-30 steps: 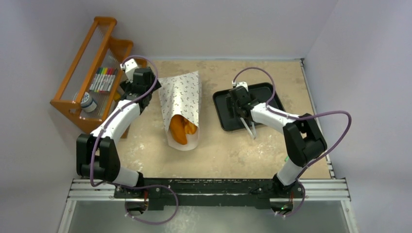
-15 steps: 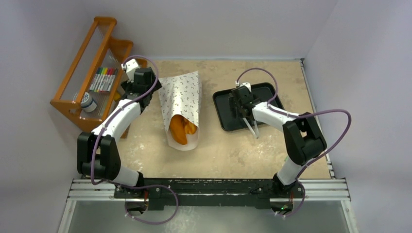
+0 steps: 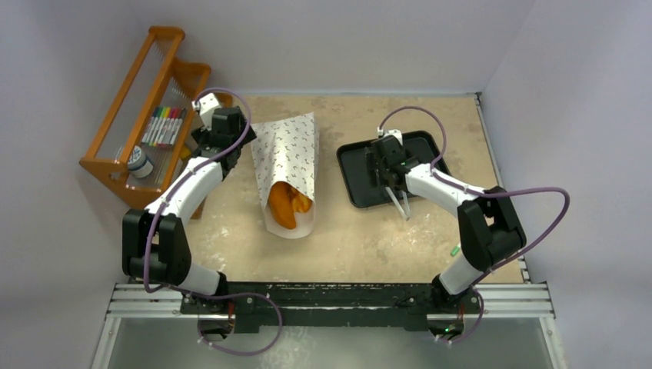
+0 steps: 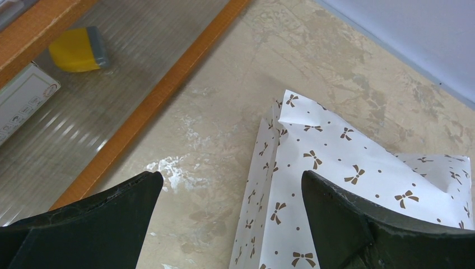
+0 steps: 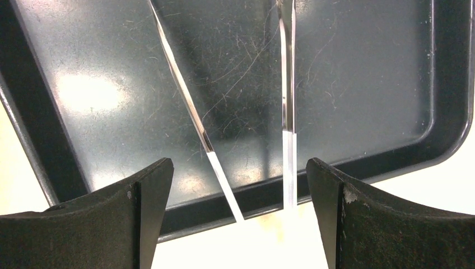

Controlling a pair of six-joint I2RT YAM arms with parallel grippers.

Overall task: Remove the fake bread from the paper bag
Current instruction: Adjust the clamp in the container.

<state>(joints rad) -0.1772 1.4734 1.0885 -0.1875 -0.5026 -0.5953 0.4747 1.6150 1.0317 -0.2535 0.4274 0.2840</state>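
The bread [image 3: 286,201] lies in the mouth of the bag [image 3: 291,150], with orange pieces showing at the near end. The bag lies flat on the counter [image 3: 361,242], its long axis running far to near: closed end far, mouth near. A reach into it therefore has to start on the near side and travel toward the far wall.

The right claw [image 3: 390,178] hangs wide over the near edge of the black tray [image 3: 345,175] and holds nothing. Its thick black fingers [image 5: 224,185] point down, their tips over the tray. The bread lies to its left, about level with it from near to far, with a bare strip of counter between.

The left claw [image 4: 231,182] is also wide and empty. It sits just beside the bag's far-left corner, at the closed end, with the wooden rack [image 3: 166,34] on its other side. It is nearer the bag, but at the wrong end for the bread. I judge the right claw better placed to enter the mouth, and the left better placed to pin the paper down.

The counter is flat and mottled tan, with whitish scuffs. Pale walls close it in on the far and right sides. The rack crowds the left.
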